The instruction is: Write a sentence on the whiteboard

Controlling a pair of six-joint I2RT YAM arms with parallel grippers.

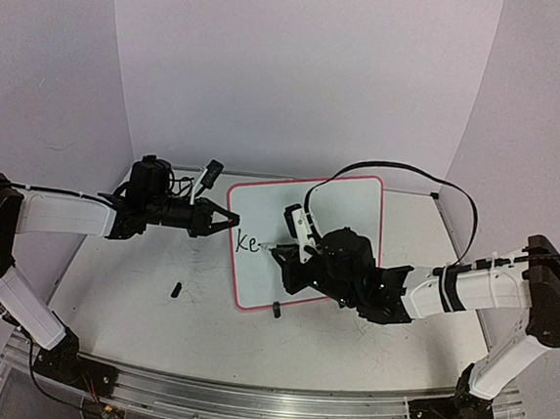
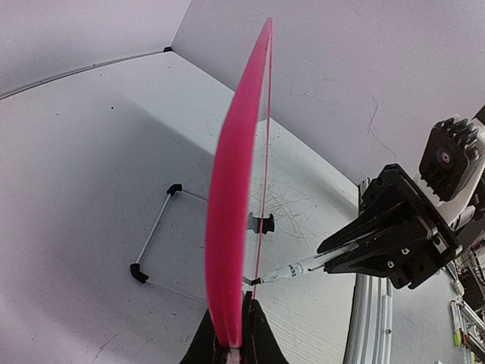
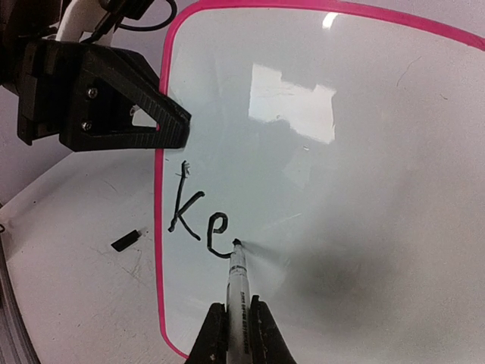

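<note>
The whiteboard, white with a pink border, stands tilted at the table's middle. My left gripper is shut on its left edge; in the left wrist view the pink edge runs up from between the jaws of that gripper. My right gripper is shut on a white marker, whose tip touches the board. The sentence reads "Ke" in black, near the left border, and the marker tip rests at the end of the "e". The marker also shows from the side, meeting the board face.
A small black marker cap lies on the table left of the board, also seen as the cap. A black clip foot sits at the board's near edge. A wire stand lies behind the board. A metal rail runs along the front.
</note>
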